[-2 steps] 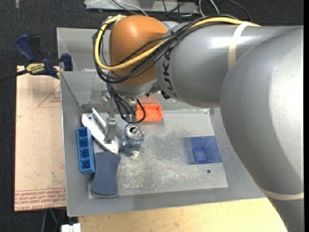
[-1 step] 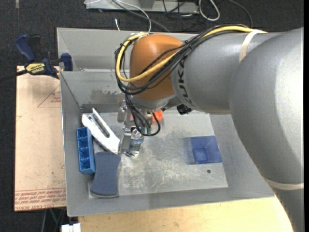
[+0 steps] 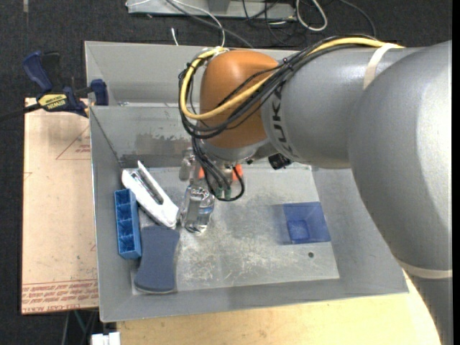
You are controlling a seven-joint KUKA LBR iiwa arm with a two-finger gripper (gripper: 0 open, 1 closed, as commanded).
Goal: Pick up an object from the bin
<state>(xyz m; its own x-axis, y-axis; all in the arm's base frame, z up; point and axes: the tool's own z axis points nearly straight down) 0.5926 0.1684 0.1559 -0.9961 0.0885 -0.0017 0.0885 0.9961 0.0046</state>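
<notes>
Standing low over the floor of the bin (image 3: 251, 263), left of the frame's centre, the gripper (image 3: 195, 215) sits just beside the lower right end of a white elongated item (image 3: 149, 191). This item lies slanted from upper left to lower right. Whether the two touch cannot be determined. The gripper's open or closed condition cannot be determined either, and no thing is seen held in it.

Neighbouring items:
- A blue compartment tray (image 3: 126, 223) lies along the left wall, just beside the white elongated item.
- A dark blue flat pad (image 3: 158, 259) lies in the lower left, close under the white item's lower end.
- A blue square block (image 3: 305, 223) lies alone on bare floor, well apart to the right.

The step in hand is judged to be positioning for a grasp, and the white elongated item is the likely candidate.

Recommended practice:
- Set the closing direction across the item's narrow width, square to its slanted long axis.
- Take the body rather than the extreme tip, because an end grasp probably lets the item swing or slip on lifting.
- Keep clear of the pad and the tray, so that one thing alone comes up.
- Confirm a firm hold before raising.
- Lift straight up, away from the left wall
</notes>
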